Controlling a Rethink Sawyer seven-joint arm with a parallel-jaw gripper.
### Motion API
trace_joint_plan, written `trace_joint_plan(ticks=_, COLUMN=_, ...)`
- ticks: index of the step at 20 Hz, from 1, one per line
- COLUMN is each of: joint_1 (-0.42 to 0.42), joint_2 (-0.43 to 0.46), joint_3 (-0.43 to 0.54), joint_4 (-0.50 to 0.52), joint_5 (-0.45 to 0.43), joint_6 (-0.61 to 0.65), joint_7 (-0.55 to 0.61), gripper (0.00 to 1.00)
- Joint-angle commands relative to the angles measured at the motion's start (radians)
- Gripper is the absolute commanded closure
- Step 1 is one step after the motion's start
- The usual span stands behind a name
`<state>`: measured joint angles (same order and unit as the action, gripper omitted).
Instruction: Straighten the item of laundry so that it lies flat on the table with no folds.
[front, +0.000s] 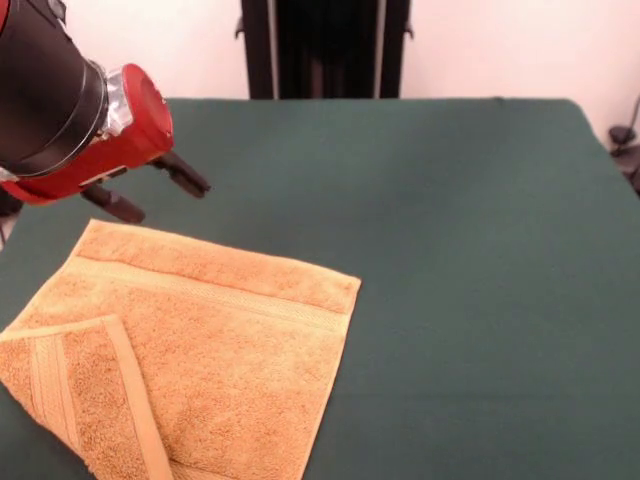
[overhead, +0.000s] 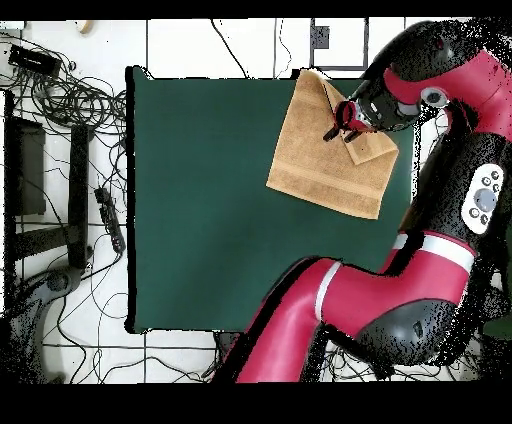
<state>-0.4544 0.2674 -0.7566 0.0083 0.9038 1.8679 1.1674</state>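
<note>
The item of laundry is a golden-orange towel lying at the near left of the green table. One corner is folded over onto the towel, showing a woven band. The other part lies flat. My gripper hangs over the towel, well above the cloth, open with nothing between its black fingers. In the overhead view the gripper is over the towel, next to the folded flap, near an edge of the table.
The towel lies close to the table's corner, and its near edge runs off the bottom of the front view. My arm curves along the table's side in the overhead view. Cables and black gear lie on the floor beyond the opposite side.
</note>
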Motion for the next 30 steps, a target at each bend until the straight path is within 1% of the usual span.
trace_joint_plan(ticks=1, joint_1=0.007, joint_2=-0.042, joint_3=0.38, joint_4=-0.027, joint_5=-0.189, joint_6=-0.284, joint_7=-0.04, gripper=0.0)
trace_joint_plan(ticks=3, joint_1=0.002, joint_2=-0.07, joint_3=0.353, joint_4=0.018, joint_5=-0.205, joint_6=-0.318, joint_7=-0.041, gripper=0.0)
trace_joint_plan(ticks=5, joint_1=0.003, joint_2=-0.104, joint_3=0.364, joint_4=0.069, joint_5=-0.253, joint_6=-0.336, joint_7=-0.021, gripper=0.0)
trace_joint_plan(ticks=8, joint_1=0.006, joint_2=-0.12, joint_3=0.429, joint_4=0.105, joint_5=-0.298, joint_6=-0.339, joint_7=-0.032, gripper=0.0)
trace_joint_plan(ticks=13, joint_1=0.02, joint_2=-0.177, joint_3=0.511, joint_4=0.231, joint_5=-0.354, joint_6=-0.397, joint_7=-0.004, gripper=0.0)
trace_joint_plan(ticks=14, joint_1=0.025, joint_2=-0.194, joint_3=0.525, joint_4=0.27, joint_5=-0.357, joint_6=-0.403, joint_7=-0.001, gripper=0.0)
trace_joint_plan(ticks=16, joint_1=0.034, joint_2=-0.232, joint_3=0.551, joint_4=0.361, joint_5=-0.358, joint_6=-0.403, joint_7=-0.006, gripper=0.0)
trace_joint_plan(ticks=21, joint_1=0.055, joint_2=-0.326, joint_3=0.595, joint_4=0.601, joint_5=-0.317, joint_6=-0.386, joint_7=0.004, gripper=0.0)
trace_joint_plan(ticks=24, joint_1=0.062, joint_2=-0.378, joint_3=0.611, joint_4=0.705, joint_5=-0.301, joint_6=-0.374, joint_7=0.013, gripper=0.0)
trace_joint_plan(ticks=26, joint_1=0.064, joint_2=-0.405, joint_3=0.63, joint_4=0.755, joint_5=-0.288, joint_6=-0.367, joint_7=0.016, gripper=0.0)
trace_joint_plan(ticks=28, joint_1=0.065, joint_2=-0.43, joint_3=0.647, joint_4=0.802, joint_5=-0.285, joint_6=-0.391, joint_7=0.004, gripper=0.0)
trace_joint_plan(ticks=30, joint_1=0.066, joint_2=-0.449, joint_3=0.654, joint_4=0.845, joint_5=-0.284, joint_6=-0.423, joint_7=0.017, gripper=0.0)
